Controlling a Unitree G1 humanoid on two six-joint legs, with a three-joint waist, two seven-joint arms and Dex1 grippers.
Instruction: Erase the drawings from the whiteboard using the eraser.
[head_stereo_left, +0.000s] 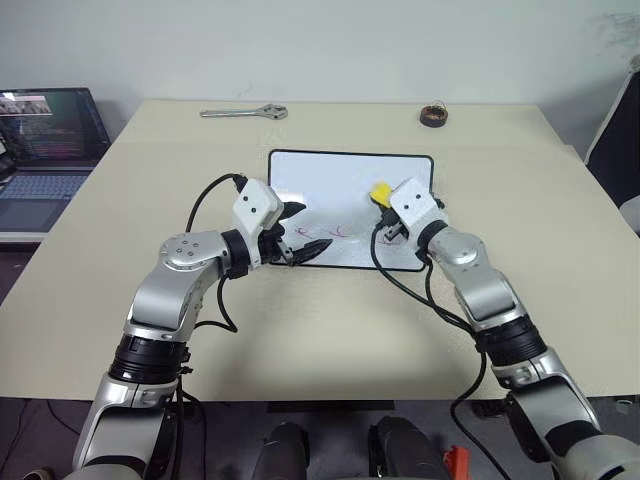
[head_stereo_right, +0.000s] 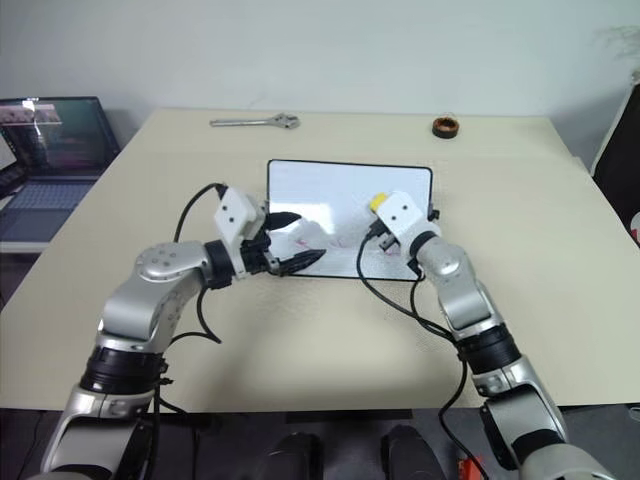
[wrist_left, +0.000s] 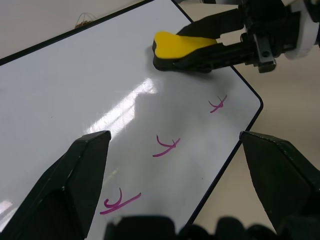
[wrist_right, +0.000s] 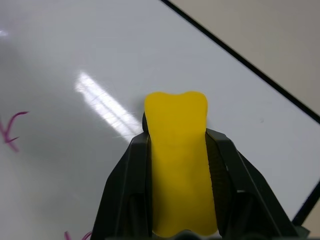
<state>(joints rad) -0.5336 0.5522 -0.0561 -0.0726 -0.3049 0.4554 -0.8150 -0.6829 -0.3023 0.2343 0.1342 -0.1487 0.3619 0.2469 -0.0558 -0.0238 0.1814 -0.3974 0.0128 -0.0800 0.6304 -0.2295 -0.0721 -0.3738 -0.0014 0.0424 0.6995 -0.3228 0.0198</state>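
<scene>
A small rectangular glossy whiteboard with a thin black frame and rounded corners (head_stereo_left: 330, 190) lies flat near the middle of a wide beige desk (head_stereo_left: 330, 330), its long axis running from the desk's left side to its right side. The right gripper (wrist_right: 177, 145), with its black jaws closed tight on a small yellow sponge-like eraser with a dark underside (head_stereo_left: 381, 192), hovers over the right part of the board, near its right edge. The eraser sticks out past the jaw tips, squeezed at the waist, and its long axis follows the jaws, pointing away from the robot and toward the board's left side. Its dark underside faces the white surface; whether it touches the board cannot be told. Pink-red marker drawings, each a few thin crossed strokes (wrist_left: 166, 146), sit in a loose row along the near part of the board, toward the robot from the eraser and well clear of it; three show plainly in the left wrist view. The left gripper (head_stereo_left: 303, 232) rests over the board's near left part with its black jaws spread wide and empty, pointing toward the right gripper, the drawings between and ahead of its tips. At the desk's far edge lie a silver adjustable wrench (head_stereo_left: 243, 113) and a dark ring-shaped roll (head_stereo_left: 433, 114). An open laptop (head_stereo_left: 45, 150) stands beyond the desk's left edge.
</scene>
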